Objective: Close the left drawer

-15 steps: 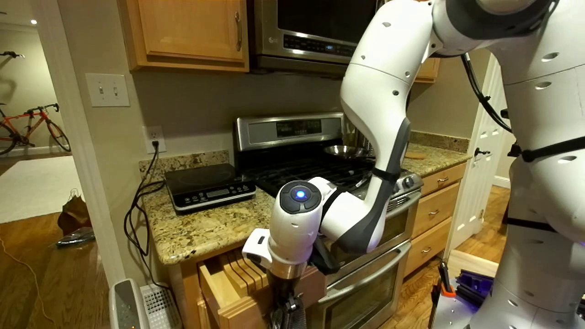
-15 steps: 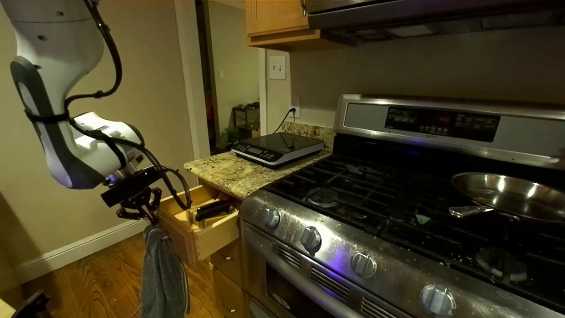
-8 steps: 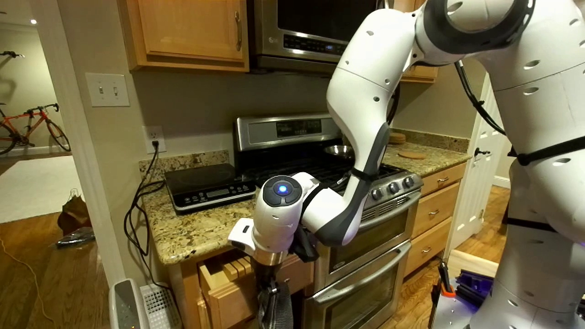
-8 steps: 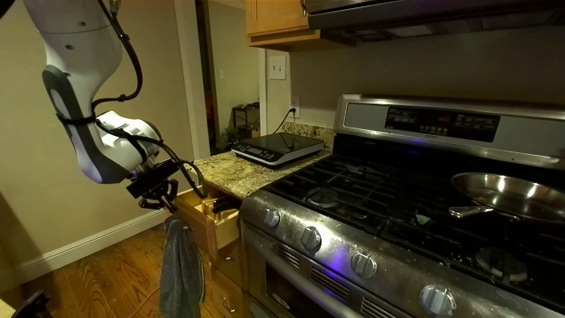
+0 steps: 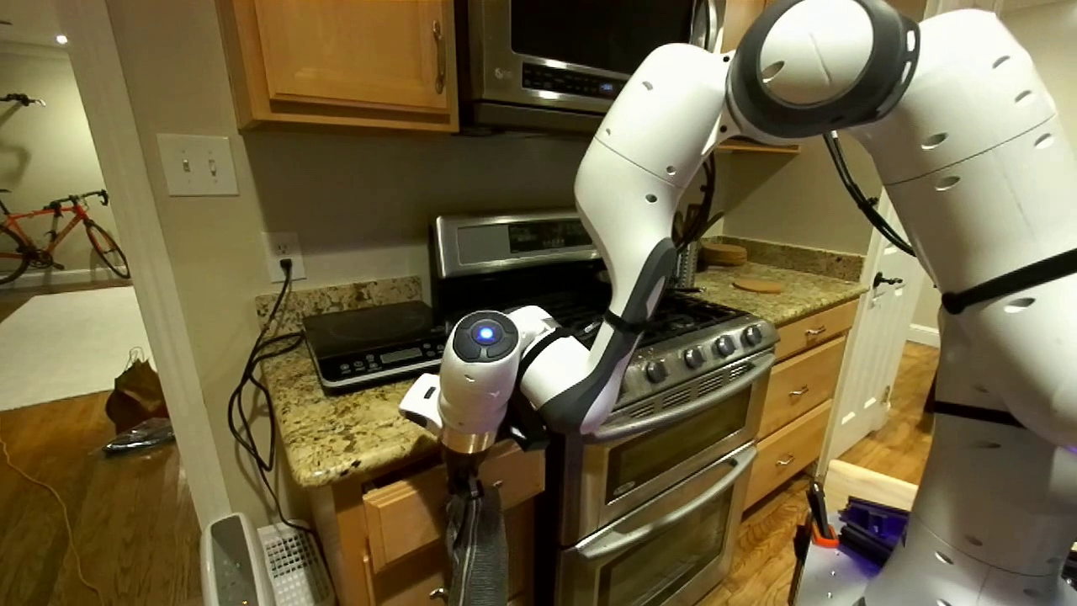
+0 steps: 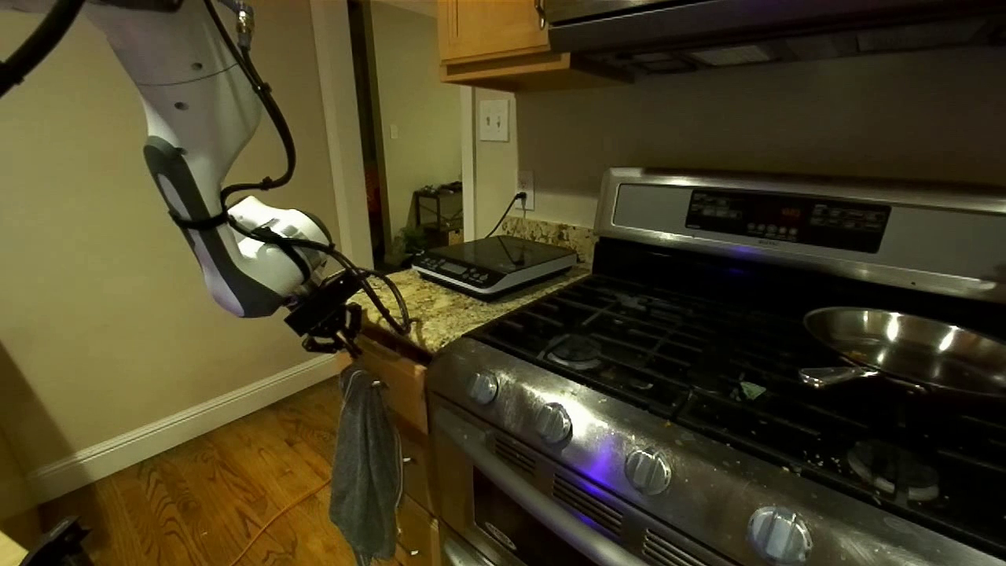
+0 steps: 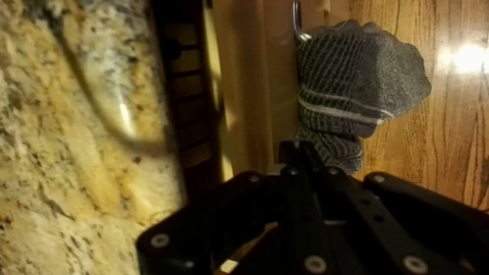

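The left drawer is a light wood drawer under the counter beside the stove. Its front [image 5: 408,518] stands a little out from the cabinet and also shows in an exterior view [image 6: 402,391]. In the wrist view a dark gap with a slotted wooden insert [image 7: 191,103] lies between counter edge and drawer front [image 7: 244,76]. A grey towel [image 7: 344,80] hangs over the drawer's metal handle [image 7: 297,19]. My gripper [image 7: 300,147] has its fingers nearly together, at the drawer front by the towel. I cannot tell whether towel is pinched between the tips.
The granite counter [image 5: 370,429] holds a black induction cooktop [image 6: 495,263]. The stove [image 6: 503,409] stands right beside the drawer, with a steel pan [image 6: 912,346] on top. A lower drawer handle [image 5: 439,593] sits below. A white appliance [image 5: 236,560] stands on the floor.
The drawer has slid inwards, from well open to a narrow gap. The gripper and arm have moved with it towards the cabinet, and the towel has moved along.
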Robot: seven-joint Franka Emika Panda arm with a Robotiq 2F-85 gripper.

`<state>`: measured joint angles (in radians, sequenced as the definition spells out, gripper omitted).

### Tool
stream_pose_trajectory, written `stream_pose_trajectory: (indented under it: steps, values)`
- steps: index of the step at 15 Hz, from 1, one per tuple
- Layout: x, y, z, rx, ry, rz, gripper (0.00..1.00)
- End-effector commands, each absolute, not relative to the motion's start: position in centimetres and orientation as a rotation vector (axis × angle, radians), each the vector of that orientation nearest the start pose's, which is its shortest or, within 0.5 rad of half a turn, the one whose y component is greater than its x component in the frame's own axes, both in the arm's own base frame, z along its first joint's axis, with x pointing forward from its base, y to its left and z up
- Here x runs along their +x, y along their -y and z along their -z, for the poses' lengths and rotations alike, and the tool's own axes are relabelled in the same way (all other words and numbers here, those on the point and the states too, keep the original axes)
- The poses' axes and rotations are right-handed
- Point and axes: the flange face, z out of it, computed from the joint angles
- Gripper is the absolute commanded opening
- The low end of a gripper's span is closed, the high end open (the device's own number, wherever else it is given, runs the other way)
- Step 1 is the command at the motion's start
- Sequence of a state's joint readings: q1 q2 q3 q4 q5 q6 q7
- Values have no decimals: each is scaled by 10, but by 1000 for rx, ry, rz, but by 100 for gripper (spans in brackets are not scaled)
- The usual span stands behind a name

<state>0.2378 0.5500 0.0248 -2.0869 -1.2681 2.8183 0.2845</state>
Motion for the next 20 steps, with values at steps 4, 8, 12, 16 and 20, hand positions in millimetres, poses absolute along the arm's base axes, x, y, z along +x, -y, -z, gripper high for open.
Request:
stream_pose_trajectory:
  steps: [4, 8, 12, 16, 20]
  values:
    - [573, -180, -160, -2987, 1953, 535, 7]
    - [554, -191, -170, -2954, 1933, 528, 32]
    - [535, -206, -177, -2887, 1987, 561, 53]
    - [514, -219, -185, -2853, 1997, 539, 30]
    - [496, -221, -185, -2835, 1981, 485, 19]
